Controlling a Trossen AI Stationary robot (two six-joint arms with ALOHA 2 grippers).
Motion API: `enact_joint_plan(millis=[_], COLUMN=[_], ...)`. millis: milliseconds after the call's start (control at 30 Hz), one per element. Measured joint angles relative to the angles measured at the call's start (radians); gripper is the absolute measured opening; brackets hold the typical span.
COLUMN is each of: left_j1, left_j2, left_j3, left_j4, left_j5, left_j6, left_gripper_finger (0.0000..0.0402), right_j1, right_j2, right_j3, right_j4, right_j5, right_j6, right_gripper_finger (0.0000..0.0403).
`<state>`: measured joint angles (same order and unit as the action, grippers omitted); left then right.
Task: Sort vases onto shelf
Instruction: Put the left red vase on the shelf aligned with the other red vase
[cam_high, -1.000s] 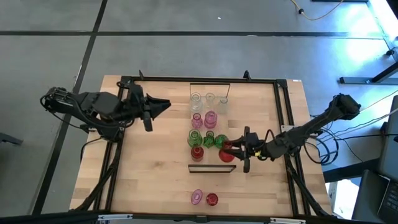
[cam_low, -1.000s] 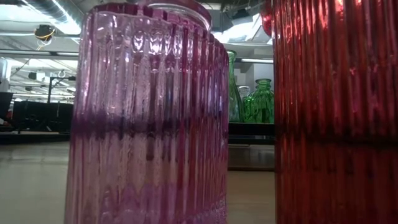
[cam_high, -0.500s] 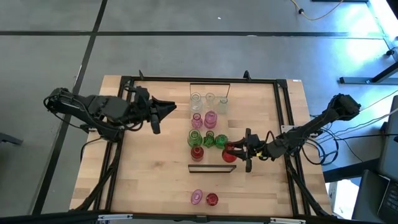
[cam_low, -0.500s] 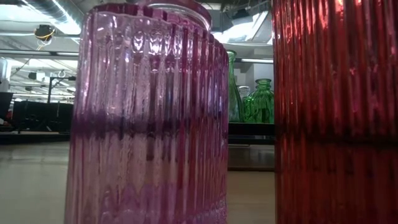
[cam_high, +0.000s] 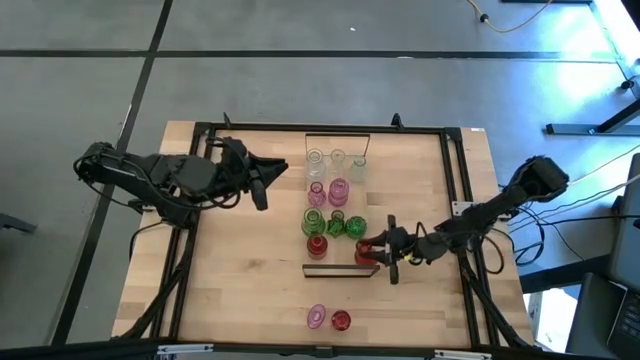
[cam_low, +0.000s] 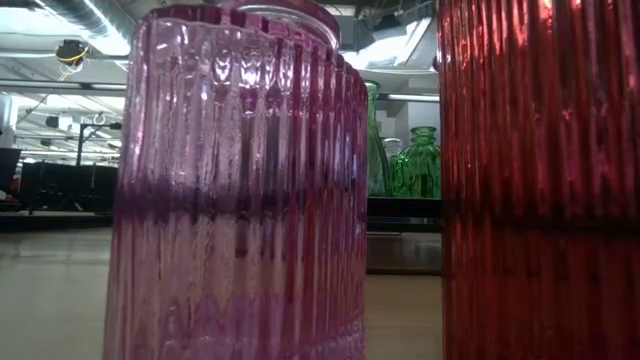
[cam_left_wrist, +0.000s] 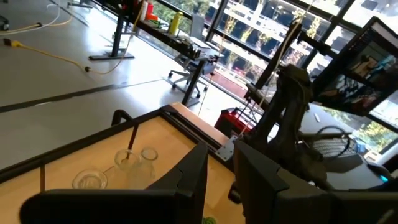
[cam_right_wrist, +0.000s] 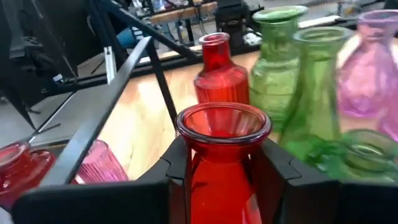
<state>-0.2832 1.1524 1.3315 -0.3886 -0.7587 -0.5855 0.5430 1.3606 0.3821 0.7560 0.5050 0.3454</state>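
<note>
Your right gripper (cam_high: 374, 250) squeezes a red vase (cam_right_wrist: 222, 163) at the near end of the shelf (cam_high: 340, 271), beside the green vases (cam_high: 345, 226). Your left gripper (cam_high: 275, 168), fingers apart, hangs left of the shelf's clear vases (cam_high: 337, 160).

My table (cam_high: 240, 270) is a slatted wooden top with a black frame (cam_high: 320, 128) along its edges. Directly on the boards near the front edge stand a pink vase (cam_high: 316, 318) and a red vase (cam_high: 341, 320), just beside each other. The shelf (cam_high: 338, 198) sits mid-table, its black end frames resting on the wood.
</note>
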Motion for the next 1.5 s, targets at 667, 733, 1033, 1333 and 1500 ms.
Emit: enact_joint_plan(millis=[667,733,1033,1333,1500], left_j1=[0.0,0.0,0.0,0.0,-0.001], left_j2=[0.0,0.0,0.0,0.0,0.0], left_j3=[0.0,0.0,0.0,0.0,0.0], left_j4=[0.001,0.001,0.001,0.001,0.001], left_j5=[-0.018,-0.018,-0.017,-0.008,-0.007], left_j6=[-0.008,-0.008,-0.007,-0.008,-0.007], left_gripper_finger=[0.0073,0.0073,0.0073,0.0073,0.0073], right_j1=[-0.002,-0.002,-0.001,0.0,0.0], right_j2=[0.176,0.176,0.175,0.174,0.174], right_j3=[0.001,0.001,0.001,0.001,0.001], right_j4=[0.19,0.19,0.192,0.226,0.22], right_j5=[0.018,0.018,0.0,-0.016,-0.02], right_j6=[-0.037,-0.037,-0.038,-0.066,-0.065], right_gripper_finger=[0.0186,0.0191,0.0196,0.0197,0.0198])
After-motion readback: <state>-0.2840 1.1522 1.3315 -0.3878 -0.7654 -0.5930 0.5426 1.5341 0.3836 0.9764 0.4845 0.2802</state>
